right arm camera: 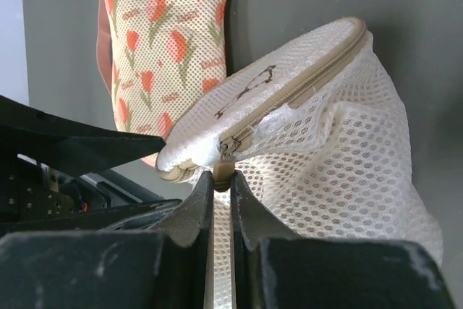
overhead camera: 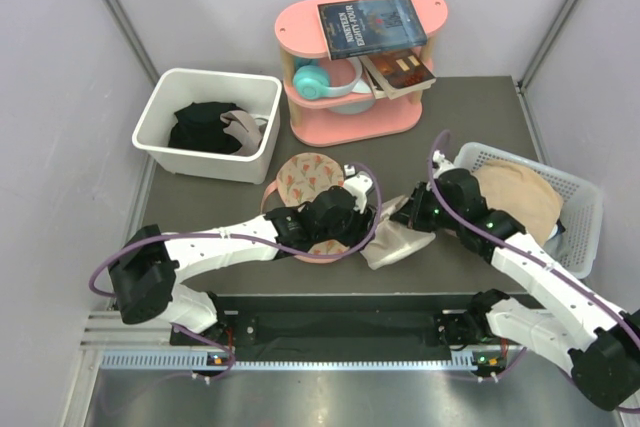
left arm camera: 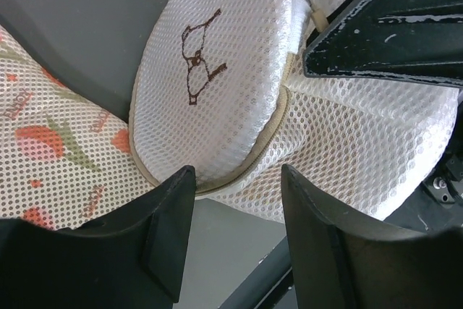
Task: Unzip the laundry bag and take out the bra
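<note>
The laundry bag [overhead camera: 398, 244] is a cream-white mesh pouch held up over the dark table between my two grippers, its domed lid [left arm camera: 217, 70] tilted up on edge. The zip runs round the rim [right arm camera: 318, 77], and its small beige pull [right arm camera: 223, 170] hangs at the near end. My right gripper [right arm camera: 223, 179] is shut on that pull. The left gripper [left arm camera: 237, 179] stands open just short of the bag's lower rim, with the bag's white mesh showing between its fingers. The bra is hidden.
A pink floral mesh piece [overhead camera: 305, 182] lies flat just left of the bag. At the back left stands a white bin [overhead camera: 165, 107] with black clothes, and to its right a pink shelf [overhead camera: 300, 22] with books and headphones. A white basket [overhead camera: 580, 192] on the right holds a beige garment.
</note>
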`<act>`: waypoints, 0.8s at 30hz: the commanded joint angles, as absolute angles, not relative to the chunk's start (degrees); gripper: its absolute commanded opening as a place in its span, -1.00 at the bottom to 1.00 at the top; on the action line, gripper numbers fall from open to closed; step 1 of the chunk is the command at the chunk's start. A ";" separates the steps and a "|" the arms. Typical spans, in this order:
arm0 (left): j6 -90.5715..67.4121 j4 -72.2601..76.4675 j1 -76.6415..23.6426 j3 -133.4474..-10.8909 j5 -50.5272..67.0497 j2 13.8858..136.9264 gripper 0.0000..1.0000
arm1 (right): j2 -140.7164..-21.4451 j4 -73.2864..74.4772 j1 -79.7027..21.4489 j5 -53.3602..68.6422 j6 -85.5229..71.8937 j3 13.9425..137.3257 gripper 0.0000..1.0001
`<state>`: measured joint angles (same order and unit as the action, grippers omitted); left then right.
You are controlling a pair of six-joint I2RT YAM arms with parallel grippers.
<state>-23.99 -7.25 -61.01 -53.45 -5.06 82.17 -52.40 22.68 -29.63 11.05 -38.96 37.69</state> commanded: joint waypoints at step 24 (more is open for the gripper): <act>-54.57 -19.09 -53.35 -59.07 -14.43 67.93 0.80 | -53.10 14.94 -30.76 6.33 -34.96 47.13 -1.00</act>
<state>-48.58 -21.43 -53.82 -62.22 -18.33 67.96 -57.41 18.50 -29.85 6.50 -33.50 52.97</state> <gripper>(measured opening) 0.896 0.042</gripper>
